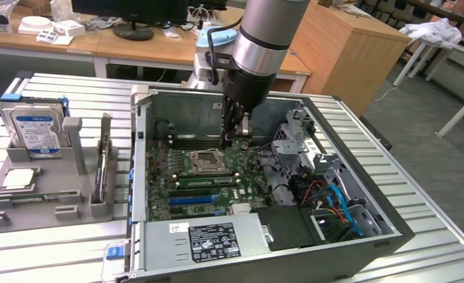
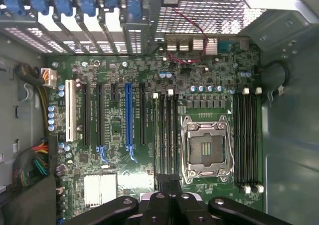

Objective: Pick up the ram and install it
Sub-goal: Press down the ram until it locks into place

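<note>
- The gripper (image 1: 233, 139) is seen lowered into the open computer case (image 1: 358, 236), above the motherboard (image 1: 216, 171) and close to the CPU socket (image 1: 206, 159).
- The jaws are held together; nothing is pinched between them.
- In the wrist view the gripper (image 2: 168, 184) is placed over one end of the set of memory slots (image 2: 168, 130) that run between the CPU socket (image 2: 205, 148) and the blue expansion slot (image 2: 128, 120).
- The ram (image 1: 204, 180), a narrow green stick, appears to be seated in the slot just beside the CPU socket, on the side towards the blue slots; it is not touched by the gripper.
- A second set of memory slots (image 2: 247, 140) is seen on the other side of the socket.
- On the counter (image 1: 420, 259), at the exterior view's left, a grey holder tray (image 1: 27, 215) is set, with a blue-labelled hard drive (image 1: 35, 130) standing upright in it.
</note>
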`<state>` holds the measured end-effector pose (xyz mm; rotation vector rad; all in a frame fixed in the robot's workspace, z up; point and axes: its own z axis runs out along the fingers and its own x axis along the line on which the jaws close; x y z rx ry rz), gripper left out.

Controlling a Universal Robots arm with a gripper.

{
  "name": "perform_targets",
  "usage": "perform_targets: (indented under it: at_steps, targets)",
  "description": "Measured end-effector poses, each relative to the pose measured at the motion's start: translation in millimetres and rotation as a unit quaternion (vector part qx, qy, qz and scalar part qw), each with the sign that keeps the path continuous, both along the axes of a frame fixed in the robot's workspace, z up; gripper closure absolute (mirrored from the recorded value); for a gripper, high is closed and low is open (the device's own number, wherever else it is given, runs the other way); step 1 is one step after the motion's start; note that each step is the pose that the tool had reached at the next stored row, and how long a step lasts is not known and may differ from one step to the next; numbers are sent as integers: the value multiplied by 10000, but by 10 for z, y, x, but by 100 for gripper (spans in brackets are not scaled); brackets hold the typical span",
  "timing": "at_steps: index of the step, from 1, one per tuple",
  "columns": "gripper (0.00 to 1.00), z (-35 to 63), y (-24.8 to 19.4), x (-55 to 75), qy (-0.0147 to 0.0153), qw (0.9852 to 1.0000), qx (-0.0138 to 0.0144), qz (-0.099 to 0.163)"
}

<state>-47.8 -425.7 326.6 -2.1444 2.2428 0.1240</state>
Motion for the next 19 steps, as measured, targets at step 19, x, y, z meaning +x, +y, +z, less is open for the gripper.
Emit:
perform_targets:
  at_steps: [19]
  targets:
    - [89, 0, 0, -2, 80, 9913, -10, -1313]
